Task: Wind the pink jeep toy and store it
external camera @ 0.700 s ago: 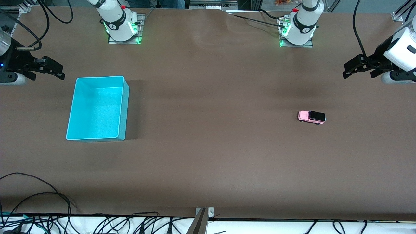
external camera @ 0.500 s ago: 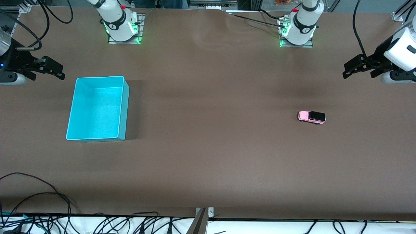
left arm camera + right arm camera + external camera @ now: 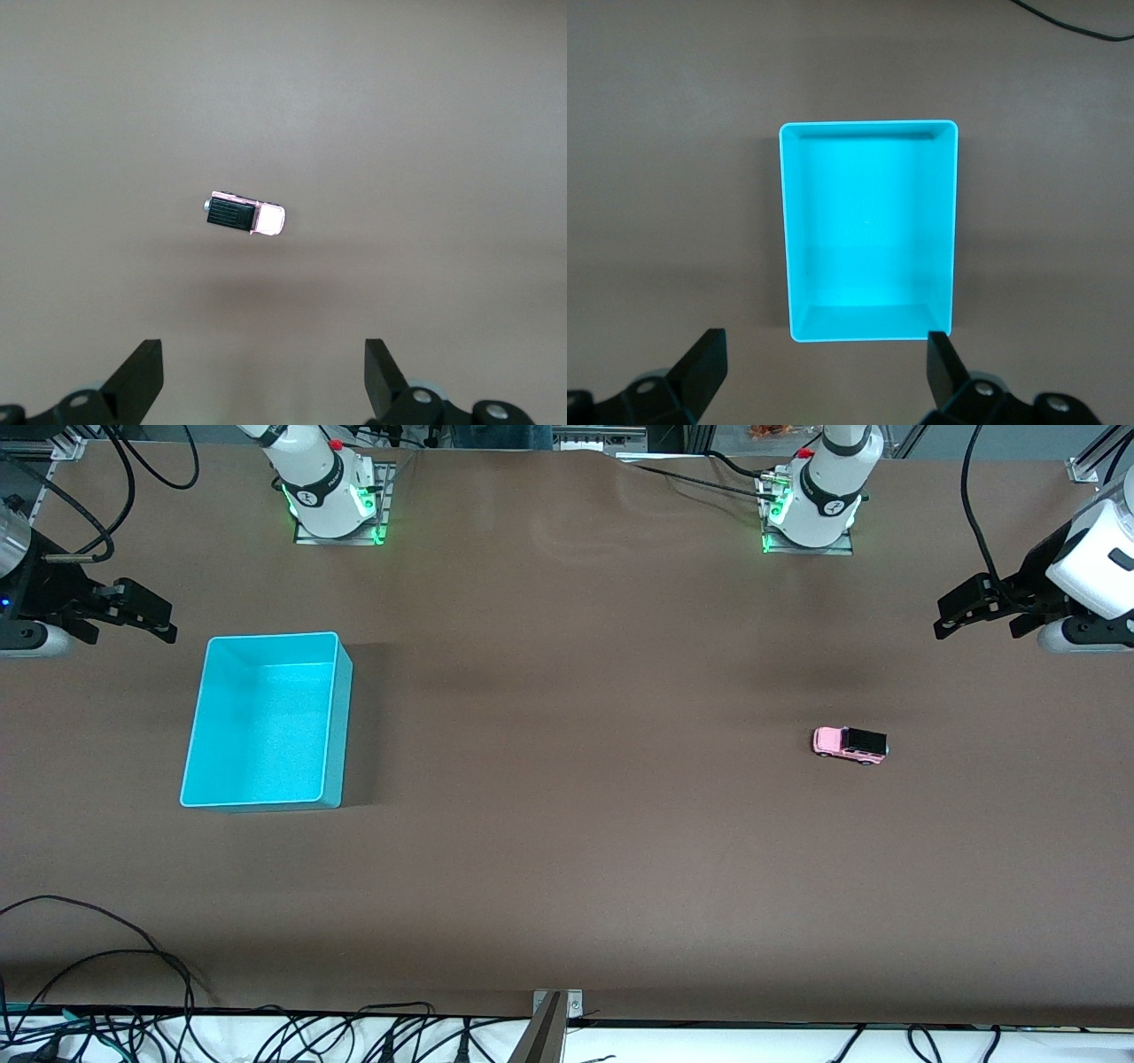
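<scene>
While outside: turquoise bin (image 3: 266, 722), pink jeep toy (image 3: 850, 745)

High front overview; downward wrist views over jeep (image 3: 247, 217), bin (image 3: 868, 232).

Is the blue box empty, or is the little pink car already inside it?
Empty. The turquoise bin shows only its bare floor, and the pink jeep toy sits on the table.

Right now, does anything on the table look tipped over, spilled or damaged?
Nothing stands out. The pink jeep toy stands on its wheels toward the left arm's end; the turquoise bin sits upright. Both the left gripper and the right gripper wait open.
</scene>
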